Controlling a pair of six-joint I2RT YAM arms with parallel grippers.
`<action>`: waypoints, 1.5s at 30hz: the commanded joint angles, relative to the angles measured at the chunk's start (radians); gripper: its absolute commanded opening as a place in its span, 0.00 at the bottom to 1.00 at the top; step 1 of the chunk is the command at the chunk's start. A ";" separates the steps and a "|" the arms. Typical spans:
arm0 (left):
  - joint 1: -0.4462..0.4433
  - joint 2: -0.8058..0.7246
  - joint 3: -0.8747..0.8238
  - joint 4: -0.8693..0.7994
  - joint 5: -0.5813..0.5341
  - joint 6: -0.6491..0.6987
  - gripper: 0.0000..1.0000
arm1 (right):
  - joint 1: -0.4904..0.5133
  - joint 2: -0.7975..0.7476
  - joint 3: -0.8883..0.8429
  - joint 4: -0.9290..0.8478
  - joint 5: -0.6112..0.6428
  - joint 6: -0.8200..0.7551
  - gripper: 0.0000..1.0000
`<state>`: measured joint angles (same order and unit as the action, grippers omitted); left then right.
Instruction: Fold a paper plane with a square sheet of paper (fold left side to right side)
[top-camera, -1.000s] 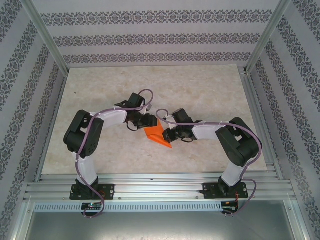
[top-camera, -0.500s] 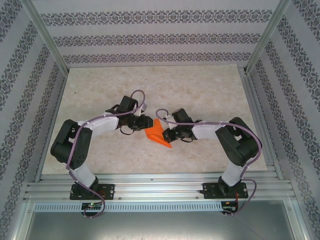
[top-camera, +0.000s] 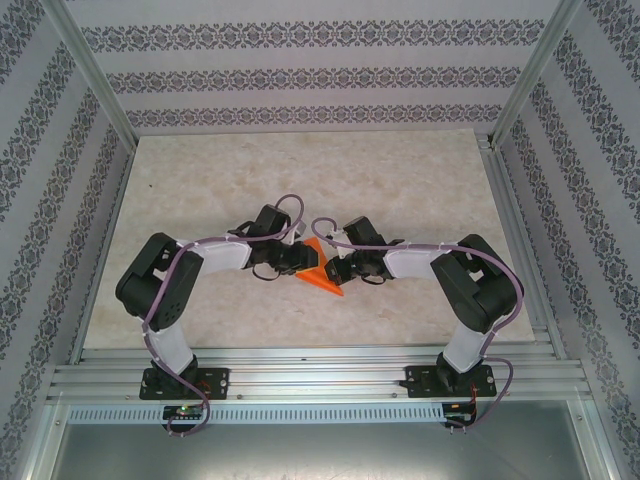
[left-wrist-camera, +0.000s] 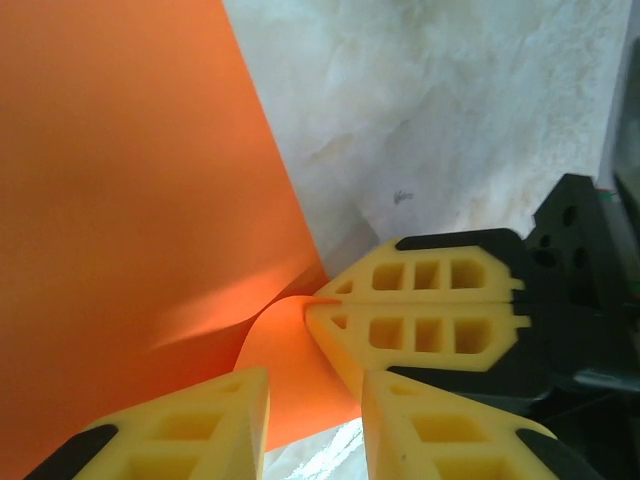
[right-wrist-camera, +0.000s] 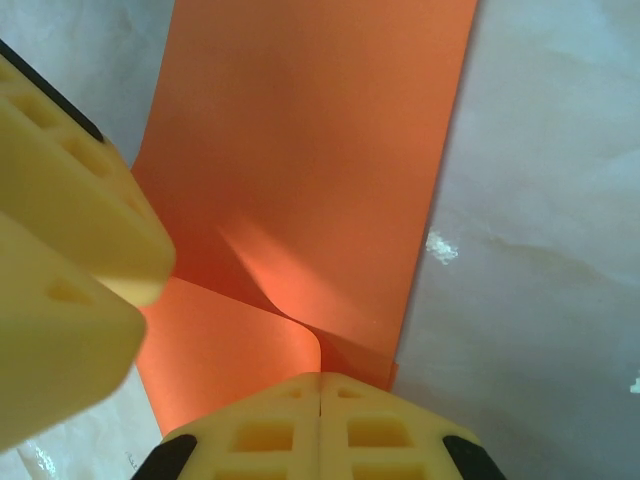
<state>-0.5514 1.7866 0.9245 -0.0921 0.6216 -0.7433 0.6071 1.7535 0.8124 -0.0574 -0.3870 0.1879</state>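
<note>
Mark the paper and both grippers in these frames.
paper (right-wrist-camera: 310, 150): right wrist view, flat upper panel.
left gripper (left-wrist-camera: 315, 385): left wrist view, midway between its parted fingertips.
right gripper (right-wrist-camera: 320, 388): right wrist view, seam of its shut fingertips, pinching the paper.

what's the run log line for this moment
stage: mid-fold | paper: one corner curled up | right end effector: shut on that corner | left end effector: open, above the paper
</note>
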 joint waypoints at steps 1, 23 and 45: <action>-0.017 0.021 0.037 -0.011 -0.021 0.007 0.32 | 0.016 0.044 0.001 -0.064 0.027 -0.019 0.00; -0.033 0.074 0.030 -0.099 -0.107 0.073 0.32 | 0.010 0.051 0.009 -0.072 0.027 -0.011 0.01; -0.056 0.106 -0.023 -0.155 -0.210 0.116 0.30 | 0.041 -0.399 -0.049 -0.198 0.056 0.421 0.35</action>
<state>-0.5850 1.8339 0.9421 -0.1555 0.5098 -0.6617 0.6029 1.4014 0.8059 -0.2176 -0.3374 0.4332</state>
